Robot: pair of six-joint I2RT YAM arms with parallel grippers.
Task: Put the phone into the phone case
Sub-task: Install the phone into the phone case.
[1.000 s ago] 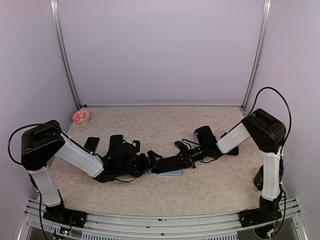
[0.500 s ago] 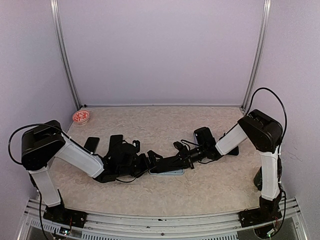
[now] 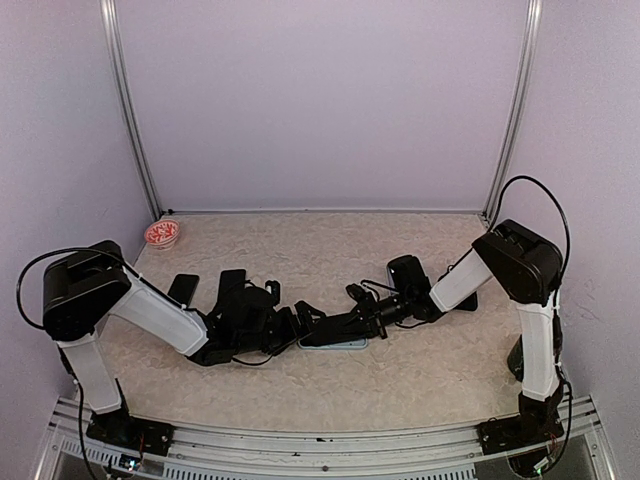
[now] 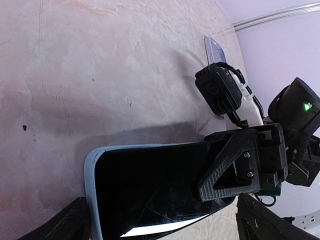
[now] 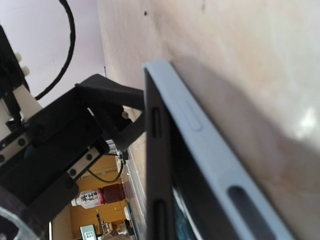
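The black phone (image 4: 150, 185) is held tilted, only partly in the light blue phone case (image 4: 90, 172) on the table, and a pale strip shows along its near edge. In the top view the phone (image 3: 328, 332) covers most of the case (image 3: 345, 346). My right gripper (image 4: 240, 167) is shut, and its fingers grip the phone's right end. My left gripper (image 4: 165, 225) stands open wide, its fingers near the left end of the case. The right wrist view shows the phone's side (image 5: 157, 165) against the case's wall (image 5: 210, 145). In the top view both grippers meet over the case, left (image 3: 298, 322) and right (image 3: 322, 328).
A small red and white bowl (image 3: 162, 234) sits at the back left corner. Black flat items (image 3: 183, 288) lie by the left arm. A clear piece (image 4: 215, 50) stands beyond the right wrist. Purple walls and metal posts (image 3: 135, 130) enclose the table.
The right arm's elbow and forearm have shifted slightly left. The phone, the case and the left arm look unchanged.
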